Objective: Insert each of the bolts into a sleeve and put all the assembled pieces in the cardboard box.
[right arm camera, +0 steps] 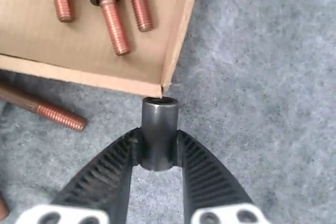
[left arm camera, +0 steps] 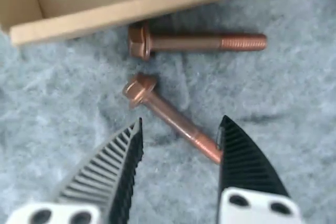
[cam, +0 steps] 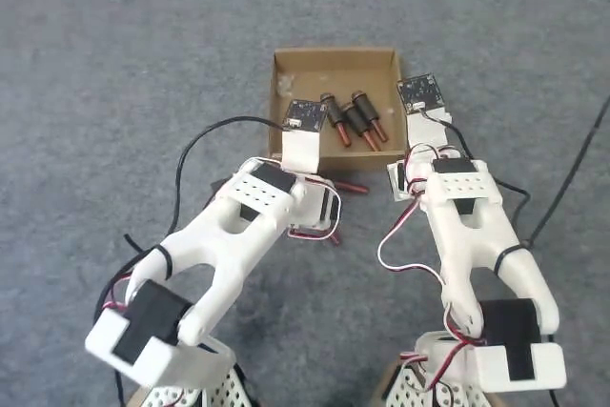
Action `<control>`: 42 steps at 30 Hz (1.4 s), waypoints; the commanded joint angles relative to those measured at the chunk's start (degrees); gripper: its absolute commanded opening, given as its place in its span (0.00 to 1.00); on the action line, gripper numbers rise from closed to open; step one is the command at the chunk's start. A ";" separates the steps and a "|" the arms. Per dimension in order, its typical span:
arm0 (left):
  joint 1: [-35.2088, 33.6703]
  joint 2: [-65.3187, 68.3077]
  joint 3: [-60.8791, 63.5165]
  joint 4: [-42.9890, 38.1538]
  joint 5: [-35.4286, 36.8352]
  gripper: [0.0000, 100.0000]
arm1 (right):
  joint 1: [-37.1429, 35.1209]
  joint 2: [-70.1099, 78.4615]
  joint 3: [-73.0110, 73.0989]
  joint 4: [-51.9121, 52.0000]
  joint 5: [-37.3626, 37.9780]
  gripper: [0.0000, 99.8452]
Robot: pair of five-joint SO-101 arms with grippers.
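Two stiff bolts [left arm camera: 199, 42] on the table [left arm camera: 63, 103]: we'd grip one mid-shank with the spread left tool [left arm camera: 181, 120]; right tool [right arm camera: 158, 135] pinches a sleeve [right arm camera: 159, 114].

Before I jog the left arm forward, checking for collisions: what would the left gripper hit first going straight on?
Probably the slanted bolt, lying between the open fingers of the left gripper. Behind it come a second bolt and the cardboard box wall. Depth is unclear.

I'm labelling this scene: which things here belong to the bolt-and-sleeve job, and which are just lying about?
Job: cardboard box; three assembled pieces inside; two loose bolts; sleeve in the right gripper.
Lying about: black cable; grey carpet.
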 commanded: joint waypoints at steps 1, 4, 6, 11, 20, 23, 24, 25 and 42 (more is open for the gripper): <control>-0.26 3.43 -4.97 1.85 -0.09 0.22 | -0.22 -3.21 -3.52 -2.07 -0.44 0.01; -0.26 9.23 -10.95 5.71 -0.09 0.22 | -0.22 -3.21 -3.52 -2.07 -0.44 0.01; -0.26 12.48 -14.20 8.09 -0.09 0.22 | -0.22 -3.21 -3.52 -2.07 -0.44 0.01; -0.35 17.41 -19.47 11.25 -0.26 0.14 | -0.22 -3.21 -3.52 -2.15 -0.44 0.01; -0.62 17.58 -19.74 12.22 -5.10 0.05 | -0.22 -3.21 -3.52 -2.15 -0.44 0.01; -0.70 17.49 -20.09 15.47 -10.55 0.05 | -0.04 -3.21 -3.52 -2.15 -0.44 0.01; -1.14 16.97 -20.18 16.26 -12.57 0.04 | -0.04 -3.21 -3.52 -2.15 -0.35 0.01; -1.76 16.09 -20.18 17.05 -14.42 0.04 | -0.04 -3.21 -3.52 -2.15 0.18 0.01; -9.05 6.07 -9.19 4.22 -6.59 0.04 | -0.84 -3.03 -3.43 -2.15 0.70 0.01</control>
